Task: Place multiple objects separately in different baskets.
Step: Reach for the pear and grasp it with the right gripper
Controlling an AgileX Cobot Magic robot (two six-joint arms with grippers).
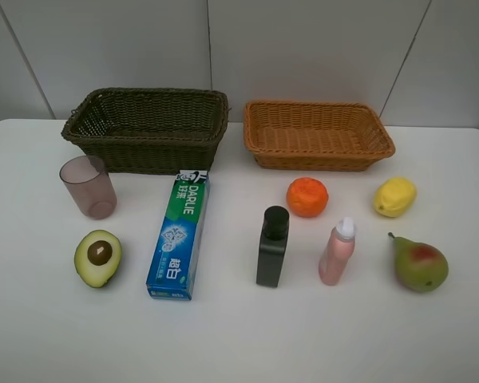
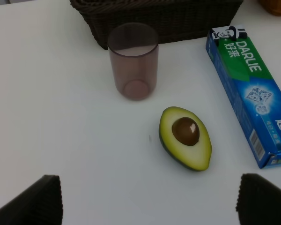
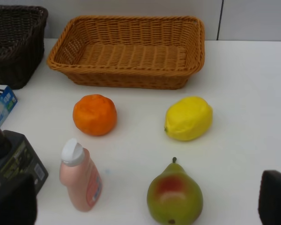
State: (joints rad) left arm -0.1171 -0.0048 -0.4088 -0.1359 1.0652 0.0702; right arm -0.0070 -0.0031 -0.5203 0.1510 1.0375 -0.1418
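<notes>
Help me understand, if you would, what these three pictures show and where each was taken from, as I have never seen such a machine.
This is a robot with two arms, each ending in a claw. One picture looks down from a camera mounted high; the other two come from cameras on the wrists. On the white table stand a dark basket and an orange-tan basket, with nothing visible inside. In front of them are a mauve cup, a halved avocado, a toothpaste box, a black bottle, an orange, a pink bottle, a lemon and a pear. The left claw and the right claw are both open and hold nothing.
</notes>
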